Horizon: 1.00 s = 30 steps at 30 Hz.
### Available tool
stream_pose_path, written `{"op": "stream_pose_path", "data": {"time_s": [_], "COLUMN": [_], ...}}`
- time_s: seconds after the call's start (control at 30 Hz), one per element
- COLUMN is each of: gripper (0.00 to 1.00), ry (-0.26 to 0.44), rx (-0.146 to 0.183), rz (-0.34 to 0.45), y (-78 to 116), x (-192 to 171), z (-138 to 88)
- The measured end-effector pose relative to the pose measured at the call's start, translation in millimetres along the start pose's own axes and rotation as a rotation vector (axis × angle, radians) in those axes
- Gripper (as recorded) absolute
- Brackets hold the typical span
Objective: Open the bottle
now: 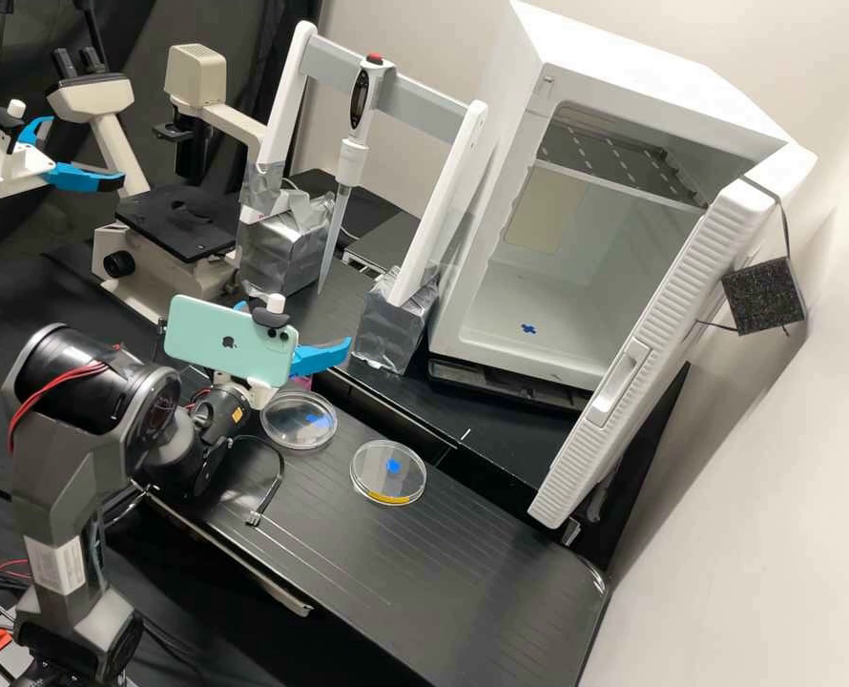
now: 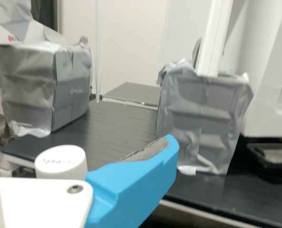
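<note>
- And here's the gripper [image 1: 300,326], up behind the phone [image 1: 229,342], fingers spread wide, nothing against the visible grey pad [image 2: 148,151]!
- Just below it, a pink sliver [image 1: 300,382] by one petri dish [image 1: 286,429]; whether that's the bottle, I can't tell.
- A second petri dish [image 1: 372,468] lies flat nearby on the black bench [image 1: 463,572].

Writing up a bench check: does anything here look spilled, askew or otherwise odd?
One thing: the white cabinet has its door wide open, with a black block strapped to it, though that may be deliberate. The two petri dishes lie flat, and I see no spill.
</note>
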Motion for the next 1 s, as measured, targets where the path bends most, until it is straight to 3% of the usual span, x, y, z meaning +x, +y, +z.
{"op": "stream_pose_path", "data": {"time_s": [0.37,0.7,1.0], "gripper": [0.00,0.00,0.00], "ry": [-0.005,0.001,-0.005], "rx": [-0.003,-0.030,-0.028], "rz": [0.001,-0.005,-0.002], "y": [-0.3,-4.9,-6.9], "x": [0.2,0.0,1.1], "z": [0.8,-4.8,-2.6]}}
